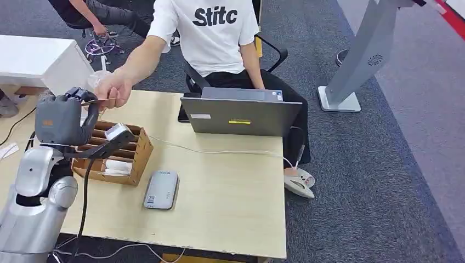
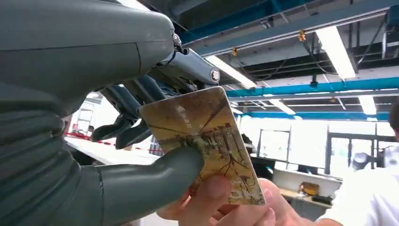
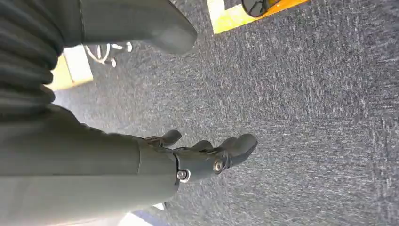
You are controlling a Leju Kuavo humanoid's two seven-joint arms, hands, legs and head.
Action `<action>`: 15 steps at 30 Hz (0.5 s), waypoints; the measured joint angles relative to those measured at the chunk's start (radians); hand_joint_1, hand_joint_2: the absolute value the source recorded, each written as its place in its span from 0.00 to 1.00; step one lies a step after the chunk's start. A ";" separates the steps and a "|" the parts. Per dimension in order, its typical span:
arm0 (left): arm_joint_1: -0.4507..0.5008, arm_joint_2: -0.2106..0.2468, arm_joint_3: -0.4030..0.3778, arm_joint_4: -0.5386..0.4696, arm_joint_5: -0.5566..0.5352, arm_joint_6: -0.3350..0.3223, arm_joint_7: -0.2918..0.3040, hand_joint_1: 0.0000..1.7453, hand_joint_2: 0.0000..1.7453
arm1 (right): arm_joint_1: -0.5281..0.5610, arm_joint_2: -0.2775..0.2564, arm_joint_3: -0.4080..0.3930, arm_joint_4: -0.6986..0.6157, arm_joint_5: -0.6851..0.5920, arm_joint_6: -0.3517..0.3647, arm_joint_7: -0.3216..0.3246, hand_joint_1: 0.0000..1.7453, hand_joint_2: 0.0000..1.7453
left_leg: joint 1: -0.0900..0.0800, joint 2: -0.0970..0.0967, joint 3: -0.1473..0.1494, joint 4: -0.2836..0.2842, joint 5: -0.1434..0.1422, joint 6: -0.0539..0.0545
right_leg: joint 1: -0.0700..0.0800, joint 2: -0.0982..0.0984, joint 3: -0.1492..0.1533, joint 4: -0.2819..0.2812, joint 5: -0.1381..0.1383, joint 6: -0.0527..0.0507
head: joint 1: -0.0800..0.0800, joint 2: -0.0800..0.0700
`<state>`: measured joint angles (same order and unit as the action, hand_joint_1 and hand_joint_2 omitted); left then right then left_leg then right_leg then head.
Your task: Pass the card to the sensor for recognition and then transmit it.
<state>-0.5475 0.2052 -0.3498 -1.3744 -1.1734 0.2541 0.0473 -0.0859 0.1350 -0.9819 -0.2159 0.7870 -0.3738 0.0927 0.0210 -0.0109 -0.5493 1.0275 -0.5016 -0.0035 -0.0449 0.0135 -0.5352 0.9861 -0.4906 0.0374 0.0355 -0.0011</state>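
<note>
My left hand (image 1: 63, 120) is raised over the table's left end and pinches a yellowish picture card (image 1: 102, 101) between thumb and fingers. In the left wrist view my thumb (image 2: 150, 179) lies on the face of the card (image 2: 207, 136), with the dark fingers (image 2: 127, 127) behind it. A person's hand (image 1: 114, 87) reaches over the table and grips the card's other end; their fingers (image 2: 221, 200) press on it. The grey card sensor (image 1: 162, 189) lies flat on the wooden table (image 1: 230, 203). My right hand (image 3: 207, 155) hangs over grey carpet, fingers apart, holding nothing.
A cardboard box (image 1: 115, 156) with dividers and cards stands just below my left hand. A grey laptop (image 1: 241, 115) sits at the table's far edge, a white cable running from it. The person in a white T-shirt (image 1: 211, 33) sits behind it.
</note>
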 joint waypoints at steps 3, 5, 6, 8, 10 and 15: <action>0.006 0.000 0.013 0.010 -0.013 0.028 -0.006 0.00 1.00 | 0.000 0.000 0.000 0.000 0.001 -0.001 0.000 0.00 1.00 | 0.000 0.000 0.000 0.000 0.000 0.000 | 0.000 0.000 0.000 0.000 0.000 0.000 | 0.000 0.000; 0.014 -0.002 0.022 0.010 -0.016 0.051 -0.011 0.00 1.00 | 0.000 0.000 0.000 0.000 0.001 -0.001 0.000 0.00 1.00 | 0.000 0.000 0.000 0.000 0.000 0.000 | 0.000 0.000 0.000 0.000 0.000 0.000 | 0.000 0.000; 0.018 -0.002 0.027 0.010 -0.017 0.061 -0.015 0.00 1.00 | 0.000 0.000 0.000 0.000 0.003 -0.001 0.000 0.00 1.00 | 0.000 0.000 0.000 0.000 0.000 0.000 | 0.000 0.000 0.000 0.000 0.000 0.000 | 0.000 0.000; 0.023 -0.003 0.028 0.010 -0.018 0.068 -0.014 0.00 1.00 | 0.000 0.000 0.000 0.000 0.005 -0.001 0.000 0.00 1.00 | 0.000 0.000 -0.001 0.000 0.000 0.000 | 0.000 0.000 0.000 0.000 0.000 0.000 | 0.000 0.000; 0.030 -0.005 0.029 0.010 -0.021 0.076 -0.015 0.00 1.00 | 0.000 0.000 0.000 0.000 0.006 -0.002 0.000 0.00 1.00 | 0.000 0.000 -0.001 0.000 0.000 0.000 | 0.000 0.000 0.000 0.000 0.000 0.000 | 0.000 0.000; 0.051 -0.014 0.029 -0.004 -0.017 0.057 -0.034 0.00 1.00 | -0.001 0.000 0.000 0.000 0.004 -0.001 0.003 0.00 1.00 | 0.000 0.000 0.000 0.000 0.000 0.000 | 0.000 0.000 0.000 0.000 0.000 0.000 | 0.000 0.000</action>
<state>-0.4967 0.1911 -0.3208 -1.3782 -1.1903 0.3107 0.0130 -0.0864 0.1350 -0.9819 -0.2159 0.7908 -0.3750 0.0958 0.0208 -0.0111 -0.5496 1.0275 -0.5016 -0.0034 -0.0450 0.0132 -0.5351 0.9860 -0.4906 0.0374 0.0355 -0.0011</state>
